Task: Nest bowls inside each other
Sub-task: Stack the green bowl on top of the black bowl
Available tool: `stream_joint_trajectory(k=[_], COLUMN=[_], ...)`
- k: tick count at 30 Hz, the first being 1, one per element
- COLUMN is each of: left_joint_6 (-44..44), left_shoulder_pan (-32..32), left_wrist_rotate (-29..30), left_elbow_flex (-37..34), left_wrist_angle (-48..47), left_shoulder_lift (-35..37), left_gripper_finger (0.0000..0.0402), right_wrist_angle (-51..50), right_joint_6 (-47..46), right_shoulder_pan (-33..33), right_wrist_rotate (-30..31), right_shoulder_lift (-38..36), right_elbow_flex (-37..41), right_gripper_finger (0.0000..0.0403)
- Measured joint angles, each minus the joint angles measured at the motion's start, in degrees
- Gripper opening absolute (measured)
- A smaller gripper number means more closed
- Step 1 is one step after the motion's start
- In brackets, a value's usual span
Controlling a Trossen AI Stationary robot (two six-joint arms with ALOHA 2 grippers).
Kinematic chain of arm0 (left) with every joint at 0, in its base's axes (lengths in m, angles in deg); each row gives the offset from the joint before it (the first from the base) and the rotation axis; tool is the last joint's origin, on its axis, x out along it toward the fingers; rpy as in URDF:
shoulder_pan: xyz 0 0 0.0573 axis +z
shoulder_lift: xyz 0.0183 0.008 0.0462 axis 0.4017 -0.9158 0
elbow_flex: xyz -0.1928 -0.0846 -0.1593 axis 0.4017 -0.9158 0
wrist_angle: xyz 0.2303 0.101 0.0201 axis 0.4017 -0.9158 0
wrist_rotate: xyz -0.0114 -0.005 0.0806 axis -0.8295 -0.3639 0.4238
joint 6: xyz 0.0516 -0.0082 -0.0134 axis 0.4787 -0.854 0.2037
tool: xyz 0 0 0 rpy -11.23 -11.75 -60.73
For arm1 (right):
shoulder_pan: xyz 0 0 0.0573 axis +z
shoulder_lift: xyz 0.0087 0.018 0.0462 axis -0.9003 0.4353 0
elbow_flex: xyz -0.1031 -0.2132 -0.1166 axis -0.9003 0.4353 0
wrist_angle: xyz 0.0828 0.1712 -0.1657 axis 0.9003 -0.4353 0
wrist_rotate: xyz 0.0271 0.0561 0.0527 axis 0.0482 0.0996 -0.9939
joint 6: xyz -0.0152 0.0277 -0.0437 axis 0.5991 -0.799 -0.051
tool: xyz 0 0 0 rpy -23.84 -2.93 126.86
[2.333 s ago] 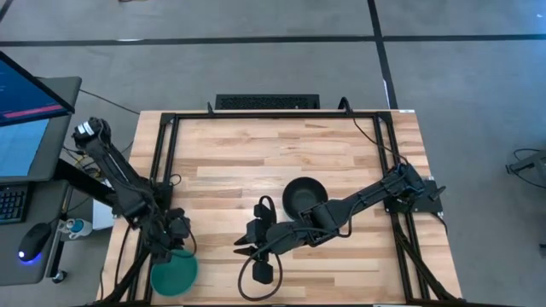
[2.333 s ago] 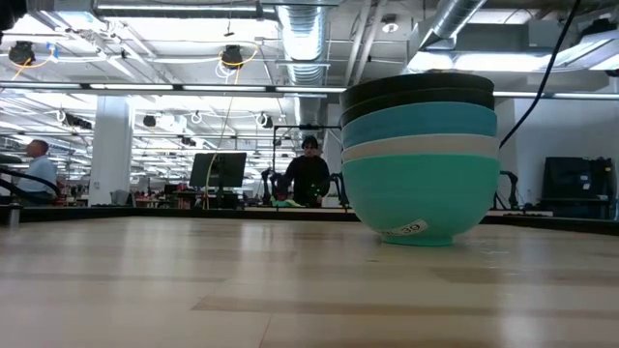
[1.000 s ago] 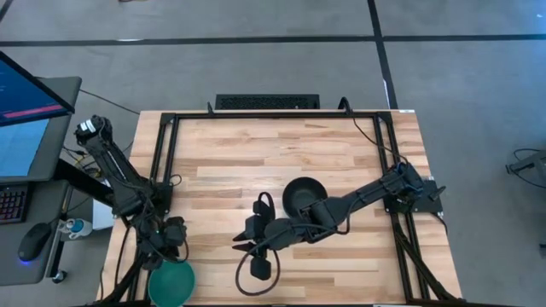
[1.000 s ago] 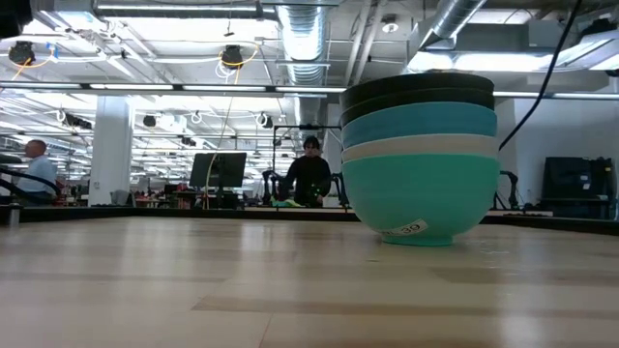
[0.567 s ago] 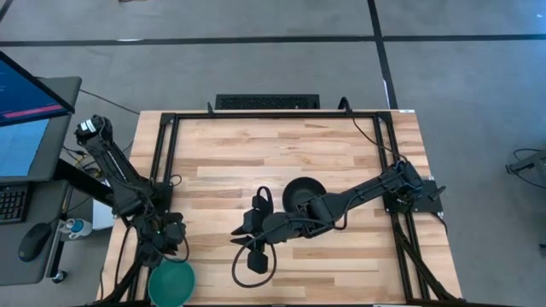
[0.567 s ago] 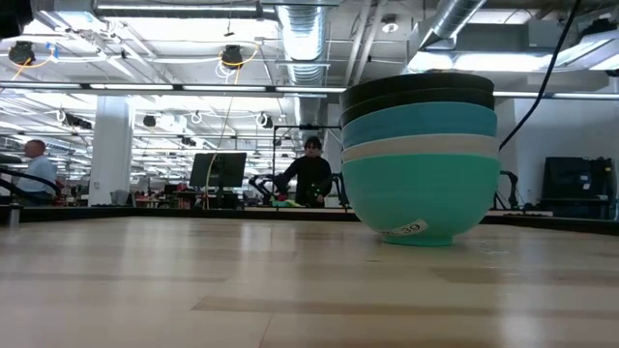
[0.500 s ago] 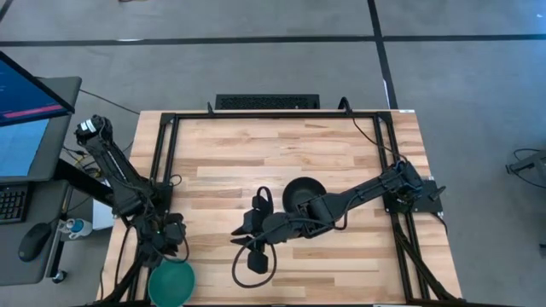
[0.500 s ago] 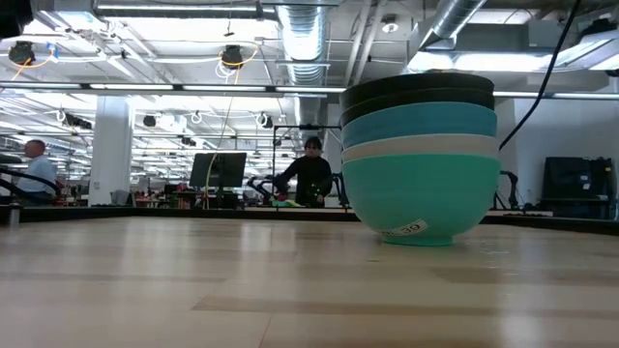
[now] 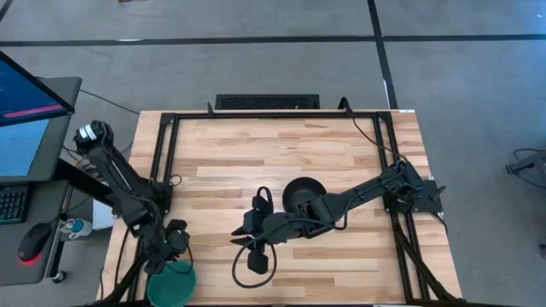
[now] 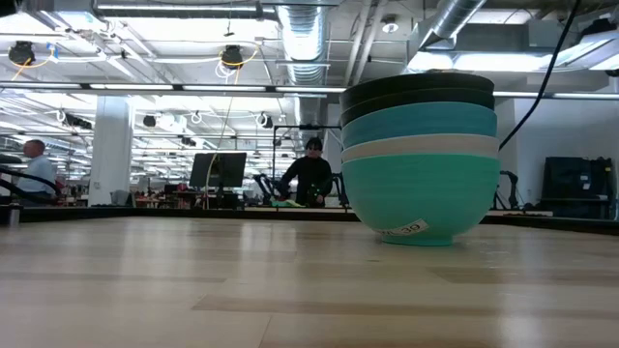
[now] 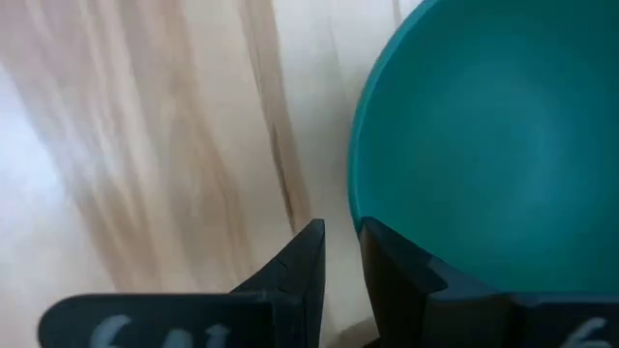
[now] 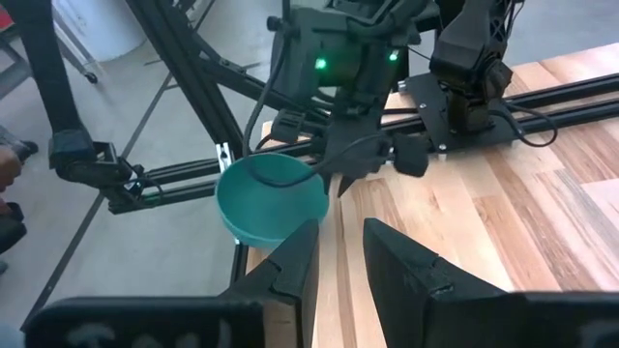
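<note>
1. The left gripper [image 9: 168,258] is open at the rim of a teal-green bowl [image 9: 173,283] at the table's [image 9: 256,145] near left corner; the bowl hangs partly past the edge.
2. In the left wrist view, one finger sits inside the rim and one outside.
3. The right gripper [image 9: 241,246] hovers over bare wood near the table's middle, its fingers slightly parted and empty.
4. A stack of bowls [image 10: 419,155], black on top, stands just behind the right arm.

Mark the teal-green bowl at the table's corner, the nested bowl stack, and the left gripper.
teal-green bowl [image 9: 173,286]: high view, inside.
nested bowl stack [image 10: 418,198]: low view, bottom bowl's wall.
left gripper [image 11: 338,261]: left wrist view, between its fingertips, at the bowl's rim.
</note>
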Motion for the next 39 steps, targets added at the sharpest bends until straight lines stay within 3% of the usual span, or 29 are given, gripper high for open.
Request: stream_joint_trajectory(k=[5,20,32,39], left_joint_6=[-0.24,-2.22,-3.04,-2.39], left_shoulder_pan=[-0.01,0.08,0.08,0.08], left_wrist_rotate=[-1.43,-0.78,3.62,2.61], left_elbow_flex=[0.0,1.53,0.66,0.59], left_wrist_angle=[4.03,3.63,4.02,9.08], left_shoulder_lift=[-0.54,0.38,0.28,-4.38], left_gripper_finger=[0.0061,0.0061,0.0061,0.0061], right_wrist_angle=[0.0,-0.09,-0.48,-0.46], right_joint_6=[-0.02,-0.02,-0.02,-0.02], right_shoulder_pan=[-0.02,-0.02,-0.02,-0.02], right_wrist_rotate=[0.0,0.0,0.0,0.0], right_shoulder_lift=[0.0,0.0,0.0,0.0], right_elbow_flex=[-0.01,-0.02,-0.02,-0.02], right_gripper_finger=[0.0107,0.0107,0.0107,0.0107])
